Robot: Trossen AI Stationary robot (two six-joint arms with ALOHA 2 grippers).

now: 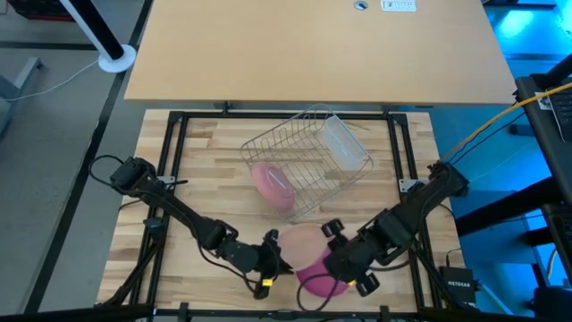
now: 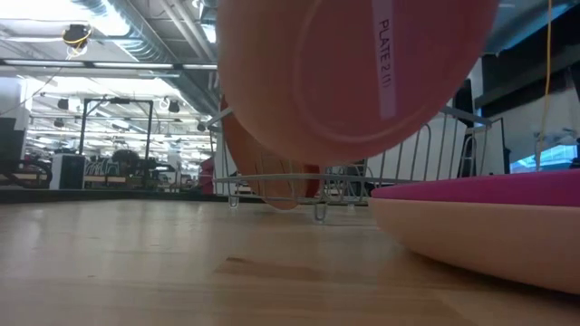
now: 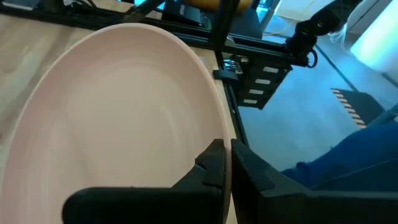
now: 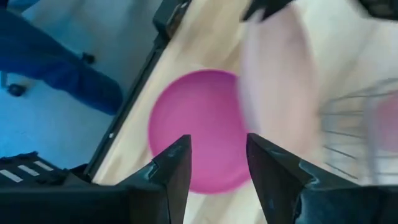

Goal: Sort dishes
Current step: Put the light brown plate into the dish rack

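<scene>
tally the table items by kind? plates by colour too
Plates: 4
- pale peach plate, pinched at the rim by the shut left tool: 1
- magenta plate, stacked on a pale peach plate under the open right tool: 1
- pale peach plate under the magenta one: 1
- pinkish plate standing in the rack: 1
Wire rack: 1
Clear cup in the rack: 1
Total: 6

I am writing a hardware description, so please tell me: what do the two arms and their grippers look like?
Both arms are dark and slim, with black cables looped along them. The left gripper and right gripper each have two flat black fingers, with small yellow markings nearby.
</scene>
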